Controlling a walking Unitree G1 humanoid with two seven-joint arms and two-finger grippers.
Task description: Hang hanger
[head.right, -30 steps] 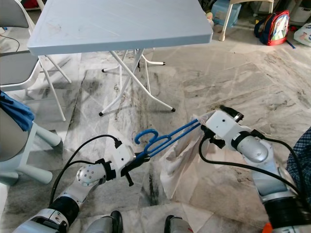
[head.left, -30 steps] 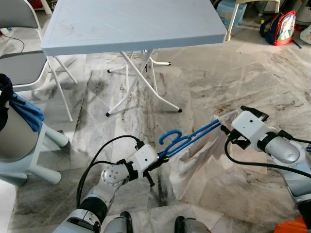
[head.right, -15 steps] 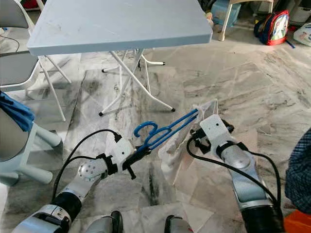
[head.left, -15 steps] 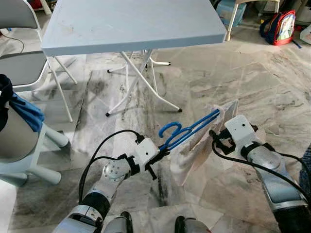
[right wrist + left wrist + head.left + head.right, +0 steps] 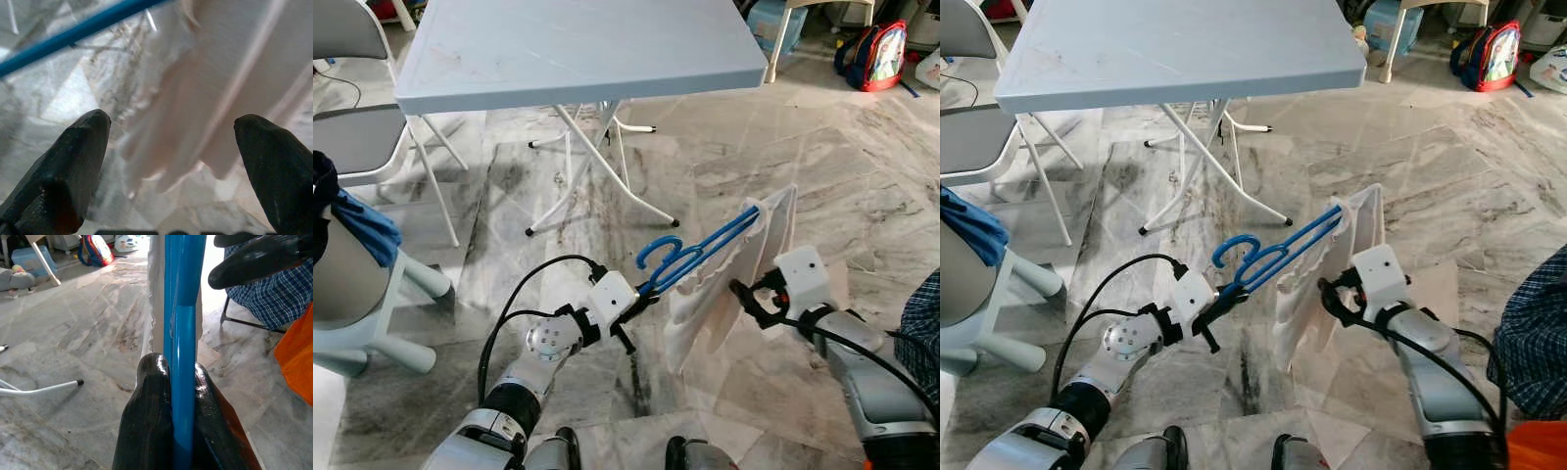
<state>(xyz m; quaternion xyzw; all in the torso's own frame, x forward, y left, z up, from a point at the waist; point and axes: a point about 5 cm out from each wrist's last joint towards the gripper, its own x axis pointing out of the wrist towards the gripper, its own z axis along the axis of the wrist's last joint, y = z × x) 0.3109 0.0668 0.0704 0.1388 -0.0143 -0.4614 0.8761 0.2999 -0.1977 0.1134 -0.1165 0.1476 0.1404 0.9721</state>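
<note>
The left gripper (image 5: 641,297), jaws pinching the blue hanger (image 5: 700,253) with its pale cloth (image 5: 729,284), holds it unhung above the floor, while the right gripper (image 5: 749,299) waits spread.

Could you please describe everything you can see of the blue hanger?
The blue hanger looks like thin glossy plastic, with a curled hook at its near end. It is held off the floor, sloping upward away from the left gripper, whose fingers clamp its bar. A pale cloth hangs from its far end.
</note>
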